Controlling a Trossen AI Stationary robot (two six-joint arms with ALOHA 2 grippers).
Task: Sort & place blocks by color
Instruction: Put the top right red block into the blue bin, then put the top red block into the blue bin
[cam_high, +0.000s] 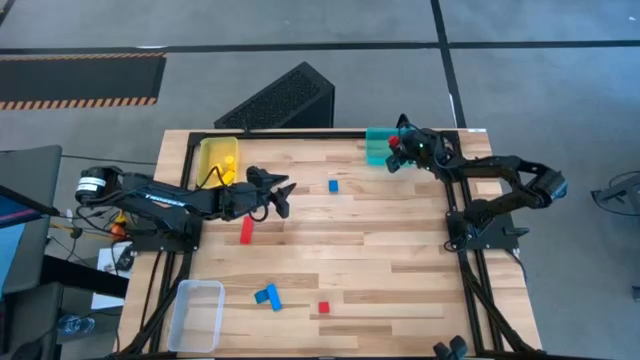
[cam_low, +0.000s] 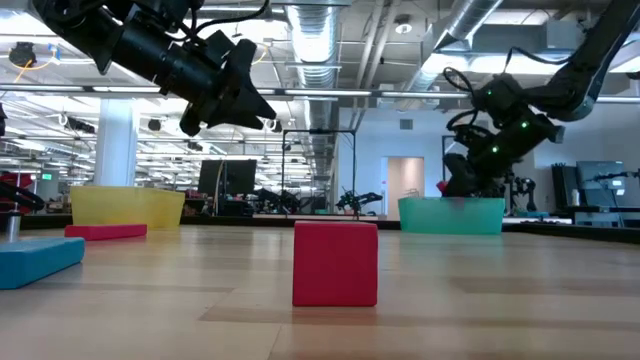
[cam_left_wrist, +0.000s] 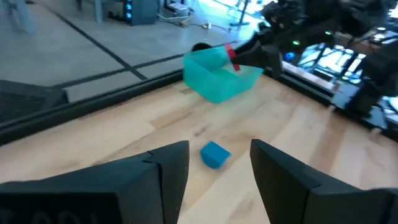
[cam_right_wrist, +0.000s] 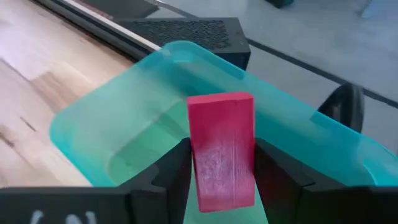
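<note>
My right gripper (cam_high: 397, 152) hovers over the teal bin (cam_high: 379, 147) at the table's far right, opening around a red bar block (cam_right_wrist: 222, 149). My left gripper (cam_high: 283, 192) hangs open above the table, left of the blue cube (cam_high: 333, 185); its wrist view shows that cube (cam_left_wrist: 214, 154) on the wood ahead, between the fingers. A red bar (cam_high: 246, 229) lies flat under the left arm. Blue bars (cam_high: 267, 296) and a red cube (cam_high: 323, 309) rest near the near edge. Yellow blocks (cam_high: 229, 167) sit in the yellow bin (cam_high: 212, 152). My right gripper has the red bar block between its two fingers, one on each long side (cam_right_wrist: 199, 162). The fingers lie across the bar, and its free end (cam_right_wrist: 221, 102) sticks out past the fingertips. It is lifted clear, above the teal bin's inside (cam_right_wrist: 143, 134).
A clear bin (cam_high: 195, 315) stands at the near left corner. A black perforated box (cam_high: 280, 100) sits beyond the far edge. The table has a black frame rail (cam_high: 290, 133) along its far side. Bare wood lies across the middle and right of the table.
</note>
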